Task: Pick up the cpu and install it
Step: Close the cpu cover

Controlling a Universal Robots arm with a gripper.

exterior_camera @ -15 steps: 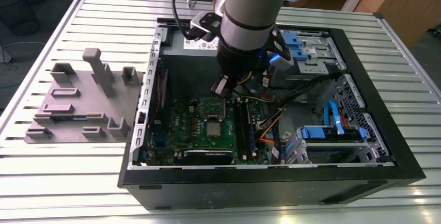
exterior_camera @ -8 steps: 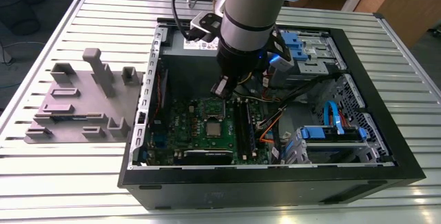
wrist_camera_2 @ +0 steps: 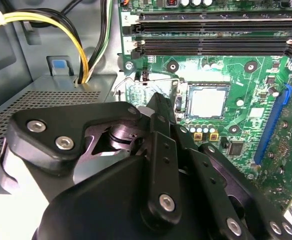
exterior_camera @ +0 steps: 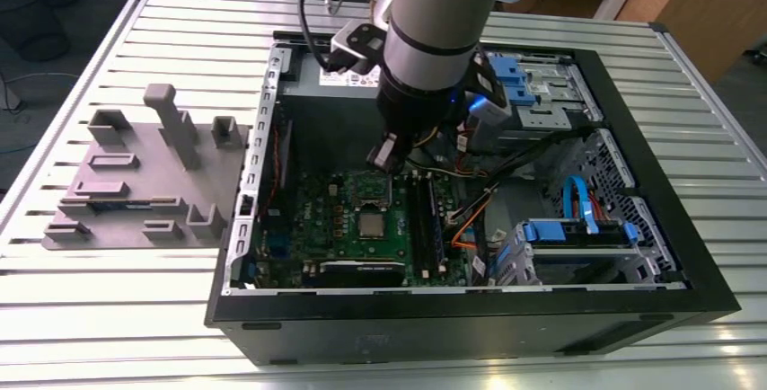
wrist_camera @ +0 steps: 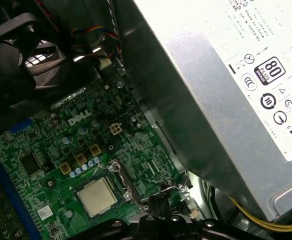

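The cpu (exterior_camera: 373, 225) sits flat in the socket (wrist_camera_2: 206, 100) on the motherboard (exterior_camera: 348, 219), silver top up, so it looks already seated, not carried. The end effector (wrist_camera_2: 158, 107) hangs above the board inside the open PC case (exterior_camera: 480, 318), with the cpu just ahead of its tip and apart from it; nothing is visible between the fingers. It is clenched shut.

Judgement: the arm stands upright over the socket area because the case walls leave only a top-down approach.

Both wrist views show the cpu close up with its pale rim (wrist_camera: 97, 195) and the wire socket lever (wrist_camera_2: 136, 82) near the tip. The first wrist view adds the power supply (wrist_camera: 226, 90) looming beside the arm. The exterior view adds the grey fixture (exterior_camera: 144, 179) on the slatted tabletop (exterior_camera: 108, 318), well away from the end effector.
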